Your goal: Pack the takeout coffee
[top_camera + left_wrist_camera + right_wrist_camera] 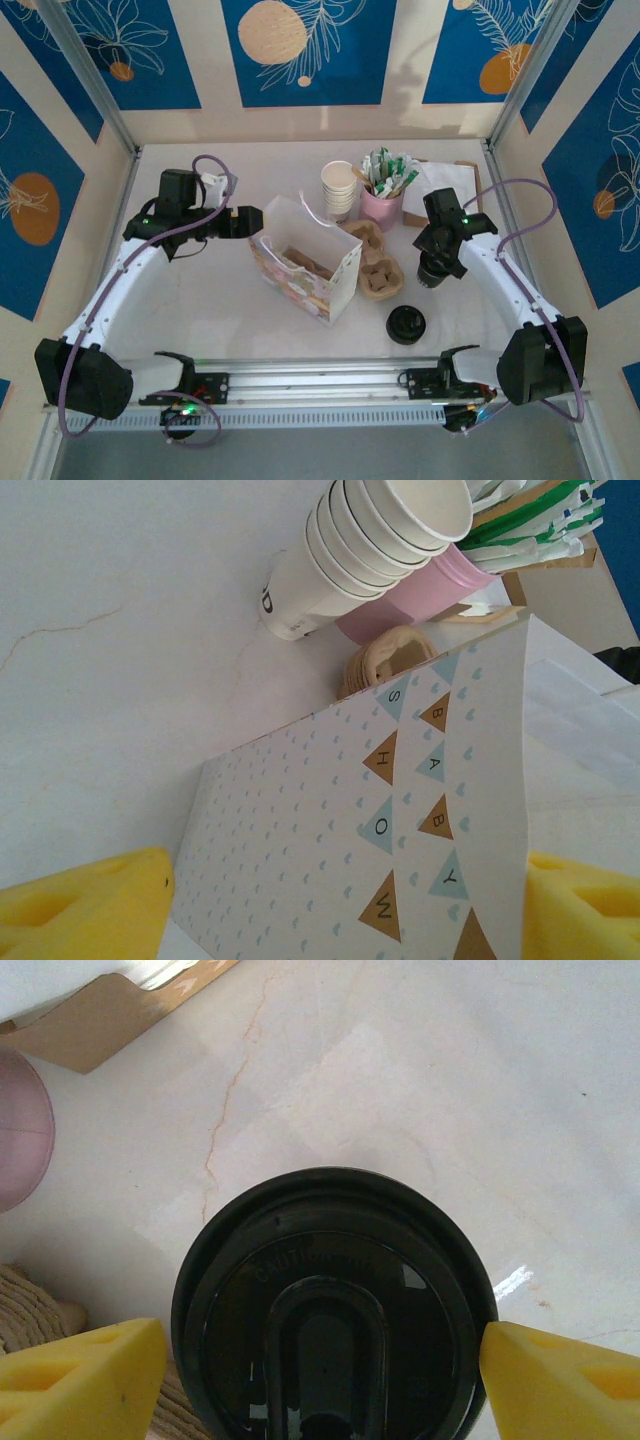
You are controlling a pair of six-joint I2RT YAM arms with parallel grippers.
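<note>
The coffee cup [434, 274] stands on the white table [200, 300], right of the cardboard carrier [378, 262] and well apart from the paper bag [305, 268]. From my right wrist I look straight down on its black lid [330, 1305]. My right gripper [322, 1345] is spread wide, one yellow finger [85, 1375] at each side of the lid's rim. The pads sit right at the rim, but I cannot tell whether they press on it. A second black lid [407, 324] lies loose on the table, nearer my bases. The carrier lies between the cup and the bag, just beside the bag's right end. Behind the carrier stand a pink cup [382, 205] full of packets and a stack of paper cups [338, 188]. The bag stands upright and open at mid-table, with something brown inside. My left gripper [350, 890] is at its left end, spread wide, the patterned wall spanning the gap between my fingers. It does not hold the bag.
</note>
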